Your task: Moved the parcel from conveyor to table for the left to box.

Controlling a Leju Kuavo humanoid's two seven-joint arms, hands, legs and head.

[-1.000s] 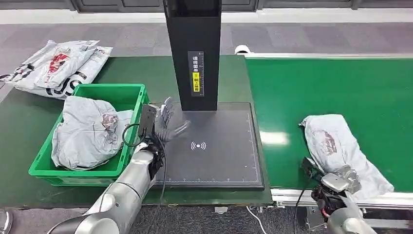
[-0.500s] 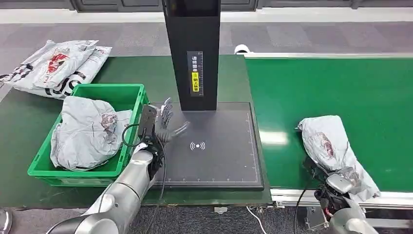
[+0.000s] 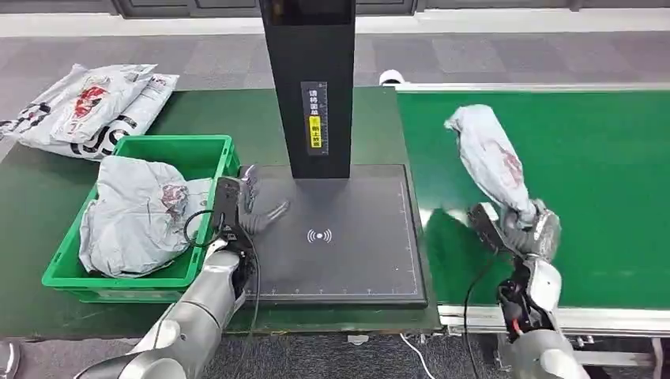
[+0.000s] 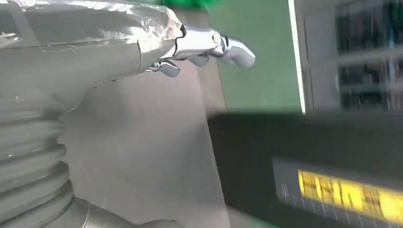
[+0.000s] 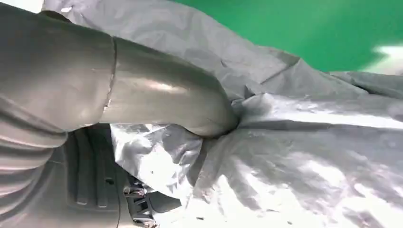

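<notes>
My right hand grips a grey plastic parcel by one end and holds it lifted above the green conveyor belt. The rest of the bag sticks up and away from the hand. In the right wrist view the thumb presses into the crinkled parcel. My left hand hovers open over the left edge of the dark scanner plate, beside the green crate. In the left wrist view its fingers are spread with nothing in them.
The green crate holds one grey parcel. Two more parcels lie on the dark green table at the far left. A black scanner column stands at the back of the plate. The conveyor's metal edge runs along the front.
My right hand has raised the parcel off the belt, swinging it up and leftwards. The left hand stays almost still by the crate.
</notes>
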